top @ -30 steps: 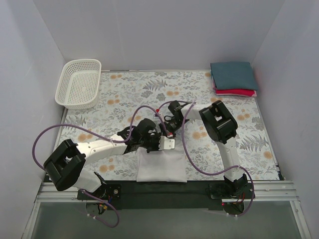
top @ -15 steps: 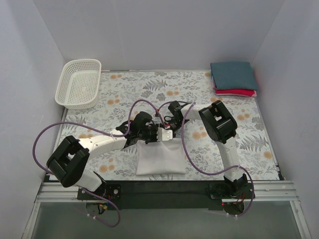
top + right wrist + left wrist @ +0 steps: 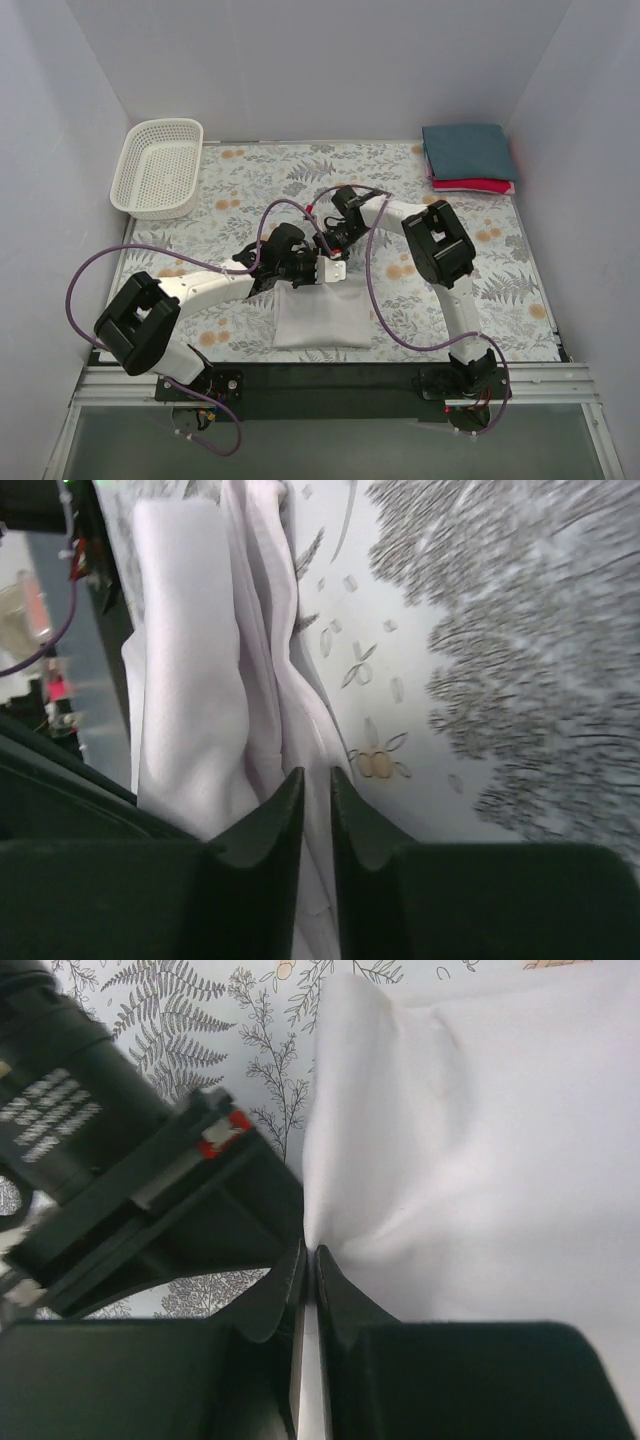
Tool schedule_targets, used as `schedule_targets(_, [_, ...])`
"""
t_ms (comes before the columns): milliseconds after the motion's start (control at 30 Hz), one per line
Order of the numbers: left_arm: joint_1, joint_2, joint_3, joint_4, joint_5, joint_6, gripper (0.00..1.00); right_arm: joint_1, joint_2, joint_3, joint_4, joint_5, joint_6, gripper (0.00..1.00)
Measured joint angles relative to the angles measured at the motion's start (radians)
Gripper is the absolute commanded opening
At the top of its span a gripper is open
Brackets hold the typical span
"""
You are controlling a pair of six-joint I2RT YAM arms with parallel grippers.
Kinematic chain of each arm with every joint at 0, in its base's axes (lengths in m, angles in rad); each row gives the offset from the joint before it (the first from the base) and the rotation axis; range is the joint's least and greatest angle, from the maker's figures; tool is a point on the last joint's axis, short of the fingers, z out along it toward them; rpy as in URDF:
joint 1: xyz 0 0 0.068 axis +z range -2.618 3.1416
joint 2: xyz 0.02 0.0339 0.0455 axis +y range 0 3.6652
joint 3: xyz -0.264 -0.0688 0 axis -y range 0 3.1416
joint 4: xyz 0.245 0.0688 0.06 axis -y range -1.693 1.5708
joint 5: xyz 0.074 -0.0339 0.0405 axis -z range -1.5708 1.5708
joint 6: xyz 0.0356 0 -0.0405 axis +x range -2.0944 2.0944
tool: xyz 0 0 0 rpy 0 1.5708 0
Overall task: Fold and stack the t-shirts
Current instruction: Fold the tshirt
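The white t-shirt (image 3: 322,318) lies folded into a rectangle at the near middle of the table. My left gripper (image 3: 320,272) is shut on its far edge; in the left wrist view the jaws (image 3: 308,1255) pinch the white cloth (image 3: 470,1140). My right gripper (image 3: 337,256) stands close beside it at the same far edge, with a fold of the white shirt (image 3: 190,680) between its nearly closed jaws (image 3: 316,780). The folded dark teal shirt (image 3: 468,150) lies on the red shirt (image 3: 482,186) at the far right corner.
A white mesh basket (image 3: 158,168) stands at the far left corner. The floral table cloth (image 3: 260,190) covers the table. White walls enclose the left, back and right. The right gripper's dark body (image 3: 120,1180) fills the left of the left wrist view.
Both grippers have moved away from the arm bases, holding the shirt's far edge. The white shirt has slid with them, a little farther from the near table edge.
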State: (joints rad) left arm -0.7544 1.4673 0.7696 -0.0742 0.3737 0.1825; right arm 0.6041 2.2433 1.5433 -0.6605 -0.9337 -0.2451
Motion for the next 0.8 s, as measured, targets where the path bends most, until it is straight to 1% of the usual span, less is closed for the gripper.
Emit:
schedule_targets(33, [0.0, 0.0, 0.0, 0.0, 0.0, 0.001, 0.13, -0.003, 0.0, 0.021, -0.006, 0.021, -0.002, 0.34])
schedule_targets(67, [0.0, 0.0, 0.0, 0.0, -0.001, 0.001, 0.17, -0.009, 0.0, 0.049, -0.017, 0.047, -0.006, 0.38])
schedule_targets(100, [0.0, 0.0, 0.0, -0.001, -0.001, 0.002, 0.2, -0.017, 0.0, 0.075, -0.022, 0.071, -0.014, 0.46])
schedule_targets(133, [0.0, -0.001, 0.0, -0.002, -0.002, -0.002, 0.3, -0.028, -0.001, 0.101, -0.026, 0.092, -0.019, 0.48])
schedule_targets(267, [0.005, -0.023, 0.013, -0.057, -0.001, -0.05, 0.38, -0.092, -0.009, 0.191, -0.069, 0.154, -0.047, 0.51])
schedule_targets(300, [0.009, -0.035, 0.024, -0.078, 0.002, -0.072, 0.38, -0.113, -0.018, 0.204, -0.077, 0.164, -0.051, 0.57])
schedule_targets(333, [0.017, -0.048, 0.039, -0.1, 0.007, -0.098, 0.38, -0.133, -0.032, 0.211, -0.086, 0.174, -0.053, 0.6])
schedule_targets(400, [0.044, -0.076, 0.071, -0.142, 0.019, -0.163, 0.38, -0.173, -0.074, 0.21, -0.108, 0.187, -0.069, 0.61])
schedule_targets(467, [0.098, -0.113, 0.104, -0.18, 0.038, -0.236, 0.38, -0.211, -0.124, 0.198, -0.12, 0.192, -0.077, 0.59])
schedule_targets(500, [0.127, -0.129, 0.115, -0.194, 0.047, -0.274, 0.4, -0.234, -0.164, 0.173, -0.121, 0.19, -0.082, 0.58])
schedule_targets(567, [0.188, -0.153, 0.125, -0.217, 0.069, -0.346, 0.42, -0.263, -0.241, 0.111, -0.132, 0.182, -0.092, 0.57])
schedule_targets(600, [0.22, -0.158, 0.126, -0.23, 0.085, -0.384, 0.45, -0.275, -0.282, 0.072, -0.134, 0.171, -0.098, 0.56])
schedule_targets(700, [0.315, -0.134, 0.127, -0.282, 0.143, -0.476, 0.46, -0.281, -0.381, -0.053, -0.149, 0.138, -0.116, 0.58])
schedule_targets(800, [0.393, -0.072, 0.142, -0.337, 0.212, -0.537, 0.46, -0.27, -0.402, -0.143, -0.16, 0.112, -0.131, 0.6])
